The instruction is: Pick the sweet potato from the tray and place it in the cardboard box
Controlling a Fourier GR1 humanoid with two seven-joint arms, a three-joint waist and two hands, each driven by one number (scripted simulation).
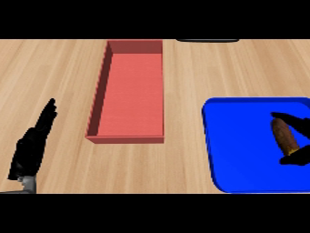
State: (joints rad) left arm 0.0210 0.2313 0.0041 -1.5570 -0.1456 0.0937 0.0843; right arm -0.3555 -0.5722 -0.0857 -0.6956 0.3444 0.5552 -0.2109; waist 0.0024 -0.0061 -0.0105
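Note:
A brown sweet potato [285, 135] lies on the blue tray [241, 150] at the right. My right hand [309, 139] comes in from the right edge with its fingers above the potato and its thumb below it, curled round it. The red open box [132, 91] stands left of the tray, its long side running away from me, with nothing inside. My left hand [31, 145] rests open at the lower left, fingers straight and pointing up.
A dark object [207, 40] shows only partly at the far edge of the wooden counter [43, 77]. A strip of bare counter separates the box and the tray.

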